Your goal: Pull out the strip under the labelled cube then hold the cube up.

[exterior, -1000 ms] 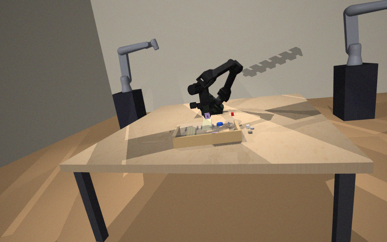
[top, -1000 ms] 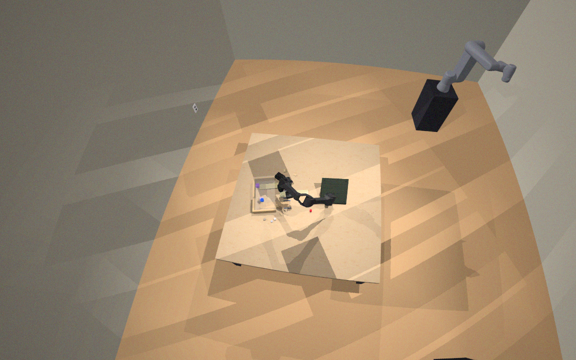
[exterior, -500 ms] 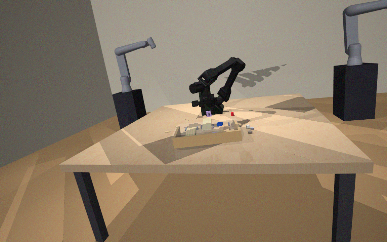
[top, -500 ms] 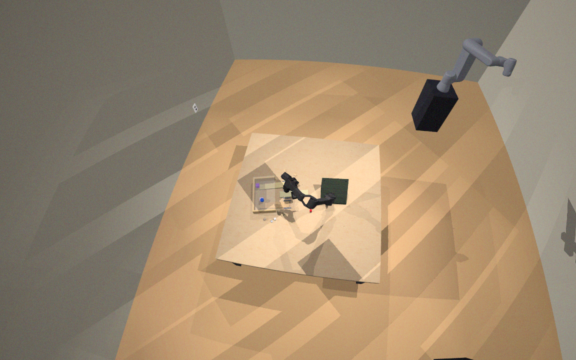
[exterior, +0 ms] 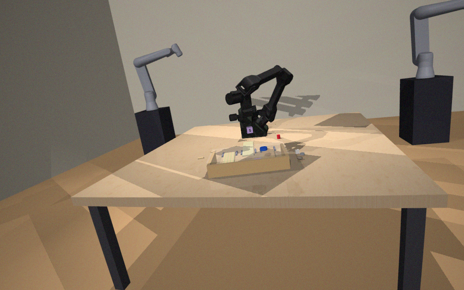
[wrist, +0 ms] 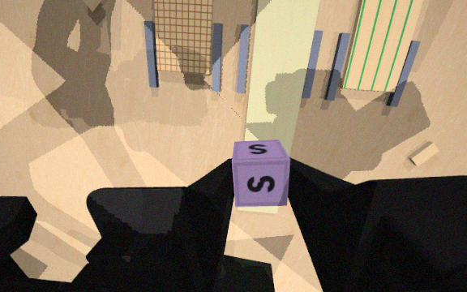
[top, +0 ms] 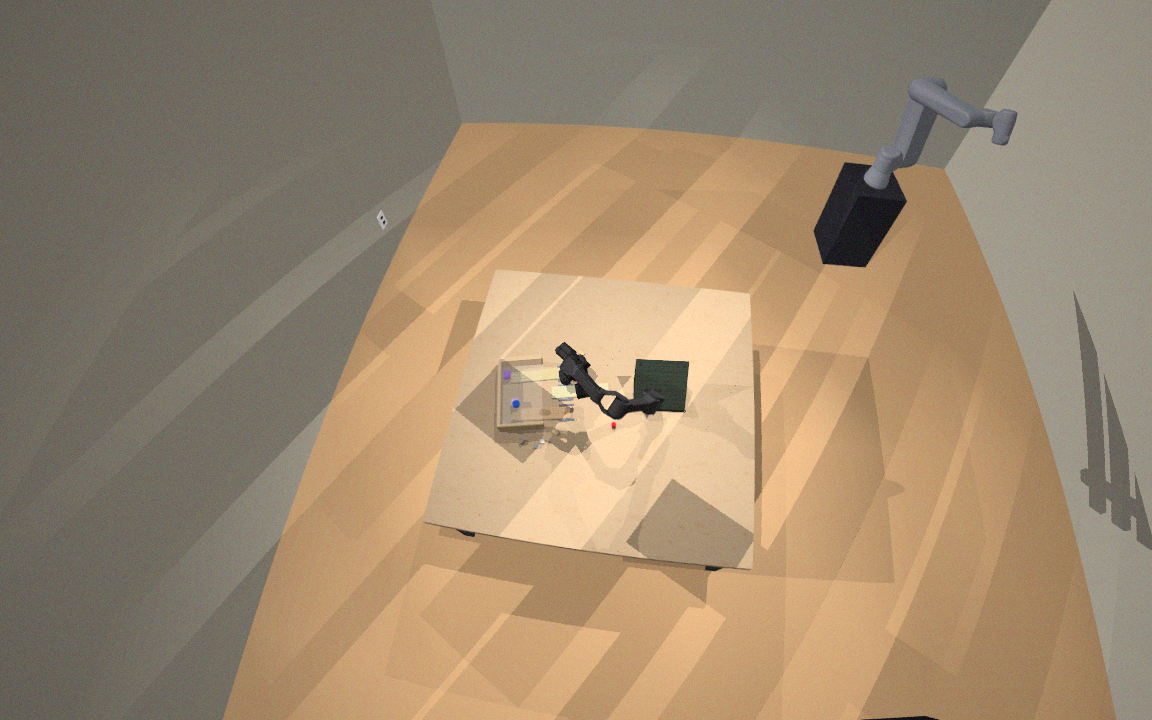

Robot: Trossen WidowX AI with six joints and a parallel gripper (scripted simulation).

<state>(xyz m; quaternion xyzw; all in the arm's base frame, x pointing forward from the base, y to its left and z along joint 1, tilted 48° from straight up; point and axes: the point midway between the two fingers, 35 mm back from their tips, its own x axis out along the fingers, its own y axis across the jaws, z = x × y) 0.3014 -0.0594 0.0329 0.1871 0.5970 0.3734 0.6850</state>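
Note:
The purple labelled cube [exterior: 249,130] [wrist: 261,182] shows a black S. My gripper [exterior: 249,127] [wrist: 257,164] is shut on it, one black finger on each side, and holds it clear above the table. The plain pale yellow strip [top: 565,392] [exterior: 248,148] [wrist: 284,53] lies flat below the cube, between two blue rails, and reaches out past them towards the arm's base. A brown-grid strip [wrist: 182,36] and a green-striped strip [exterior: 228,157] [wrist: 379,45] lie between their own rails on either side. In the top view the arm hides the cube.
A low wooden tray wall [top: 499,398] [exterior: 249,167] stands around the strips' far ends. A blue round thing [top: 516,403] [exterior: 263,148] is inside it. A red cylinder [top: 613,425] [exterior: 278,136] stands near the arm's base. A small wooden block [exterior: 200,158] [wrist: 424,153] and several pebbles [exterior: 299,157] lie outside.

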